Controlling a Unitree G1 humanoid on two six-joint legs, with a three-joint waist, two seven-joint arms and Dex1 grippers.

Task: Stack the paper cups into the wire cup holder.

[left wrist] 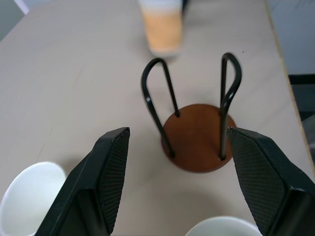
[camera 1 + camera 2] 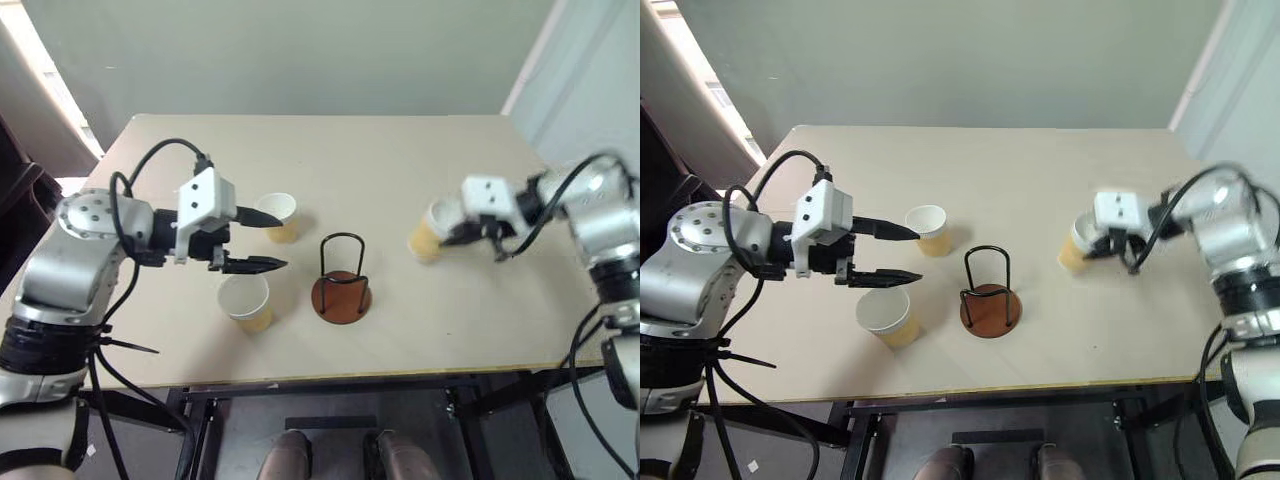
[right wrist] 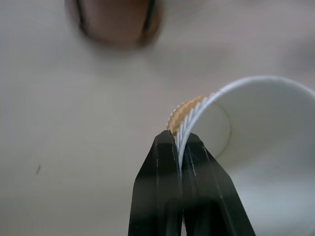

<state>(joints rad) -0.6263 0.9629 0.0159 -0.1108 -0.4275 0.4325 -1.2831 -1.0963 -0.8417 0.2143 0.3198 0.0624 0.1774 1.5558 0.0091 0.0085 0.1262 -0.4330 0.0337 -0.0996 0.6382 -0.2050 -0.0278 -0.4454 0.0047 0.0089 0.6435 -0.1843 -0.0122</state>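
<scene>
- The bench [image 2: 400,170] is carrying everything but one cup.
- The left gripper [image 2: 262,240] is hovering released between two paper cups [image 2: 247,302], left of the wire cup holder [image 2: 341,283].
- The right gripper [image 3: 179,142] is pinching the third cup's [image 2: 428,234] rim, right of the holder.

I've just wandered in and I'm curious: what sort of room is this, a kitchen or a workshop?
Most likely a robot test room, not a kitchen: a bare table against a plain wall, holding just two paper cups and a wire cup holder, with dark metal framing beneath.

Silver arms, black looping cables, white-housed black-fingered left end effector [image 2: 262,240]
</scene>
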